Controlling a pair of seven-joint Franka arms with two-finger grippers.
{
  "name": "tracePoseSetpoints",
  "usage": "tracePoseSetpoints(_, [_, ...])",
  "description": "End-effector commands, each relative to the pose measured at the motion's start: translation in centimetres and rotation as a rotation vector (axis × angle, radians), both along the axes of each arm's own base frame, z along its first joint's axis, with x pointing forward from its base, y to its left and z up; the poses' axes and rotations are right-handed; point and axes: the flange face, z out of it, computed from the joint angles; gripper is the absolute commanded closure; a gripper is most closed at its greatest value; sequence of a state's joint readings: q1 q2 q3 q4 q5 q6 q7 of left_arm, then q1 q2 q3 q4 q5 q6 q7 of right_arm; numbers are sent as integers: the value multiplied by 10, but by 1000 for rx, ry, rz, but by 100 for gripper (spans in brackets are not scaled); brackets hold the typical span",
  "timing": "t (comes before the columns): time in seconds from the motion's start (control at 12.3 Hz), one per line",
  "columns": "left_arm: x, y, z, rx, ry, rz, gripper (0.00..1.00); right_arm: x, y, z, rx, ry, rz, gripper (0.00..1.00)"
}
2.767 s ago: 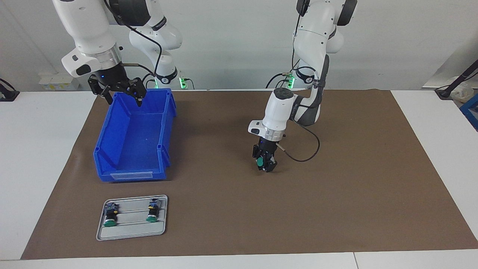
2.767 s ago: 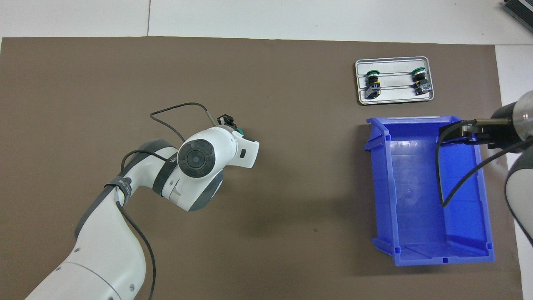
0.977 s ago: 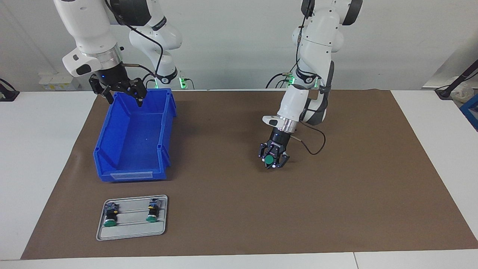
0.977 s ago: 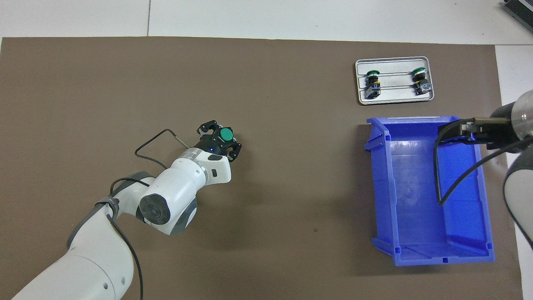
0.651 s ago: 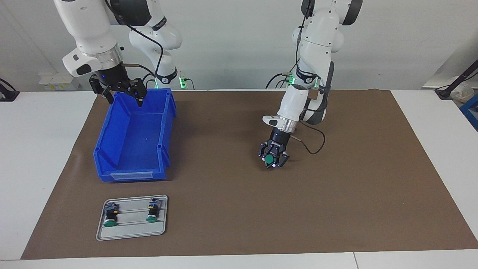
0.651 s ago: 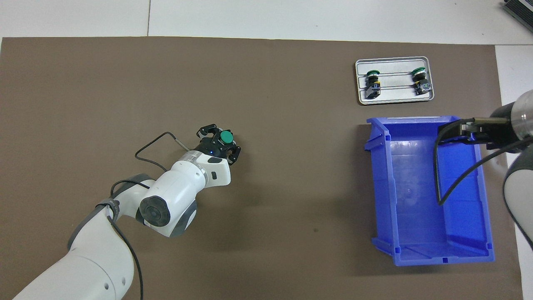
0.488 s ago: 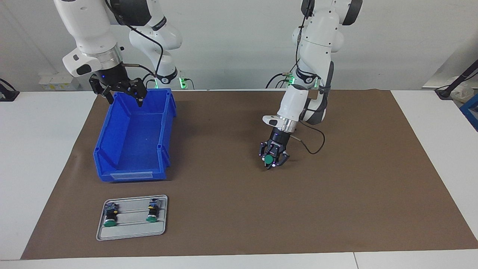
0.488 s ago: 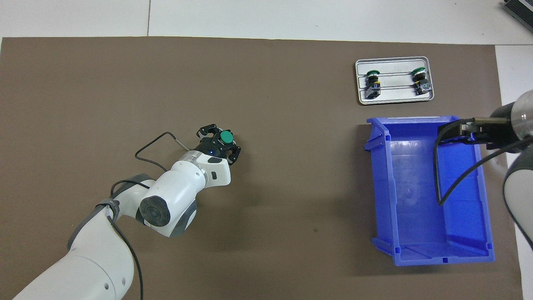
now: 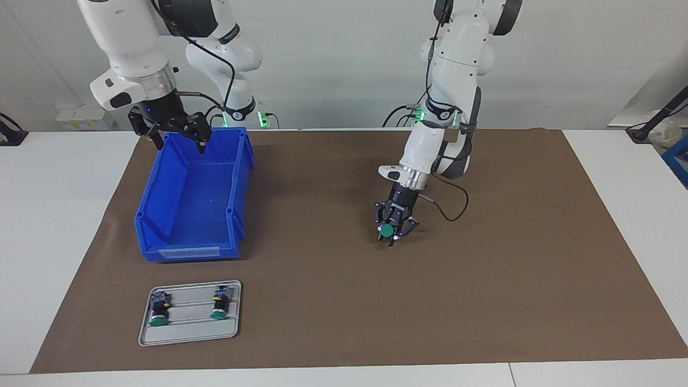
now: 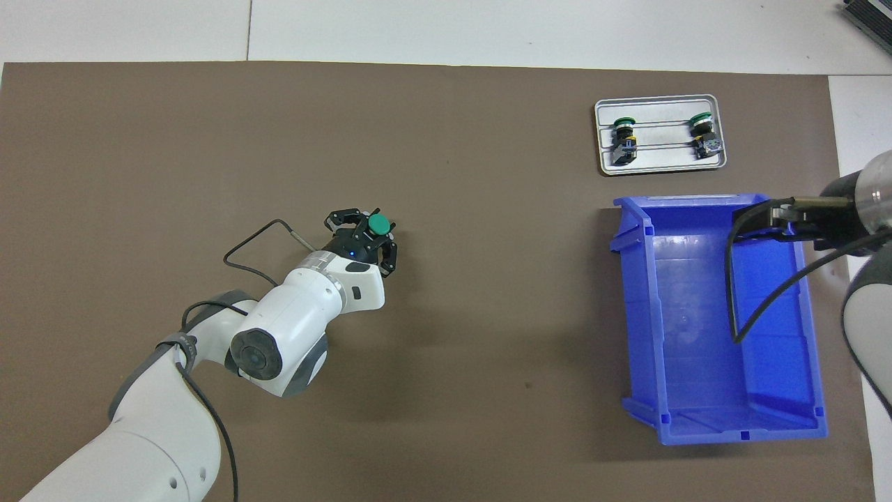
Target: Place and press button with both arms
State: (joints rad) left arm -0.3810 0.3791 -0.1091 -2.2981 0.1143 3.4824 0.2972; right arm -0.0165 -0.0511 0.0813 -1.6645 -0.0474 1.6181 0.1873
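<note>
Left fingers (image 9: pixel 388 235) now looser round one button (image 9: pixel 386 230); two buttons (image 9: pixel 157 321) trayed.

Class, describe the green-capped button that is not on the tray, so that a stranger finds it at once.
Start at the brown mat and look mid-mat, well away from the blue bin. There the left hand surrounds a button. Unlike the two buttons lying on the grey tray, its green cap faces up.

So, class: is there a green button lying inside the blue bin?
No, the blue bin holds nothing; two buttons lie on the grey tray.
</note>
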Motion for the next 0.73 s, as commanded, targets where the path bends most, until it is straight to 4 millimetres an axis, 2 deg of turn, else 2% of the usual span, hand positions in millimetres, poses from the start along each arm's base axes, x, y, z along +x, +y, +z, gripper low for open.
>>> tracePoseSetpoints(0.0, [-9,8,13,-13,-12,11,64,-4,2,3,2,-10,-17,0])
tracePoseSetpoints(0.33, [-16,12,6,-2,6,12,65,-4,3,2,2,-10,-15,0])
tracePoseSetpoints(0.49, [-22,16,2,9,16,8,73,-3,2,2,2,-11,-17,0])
tracePoseSetpoints(0.65, [-20,16,5,15,11,4,78,-3,2,2,2,-11,-17,0])
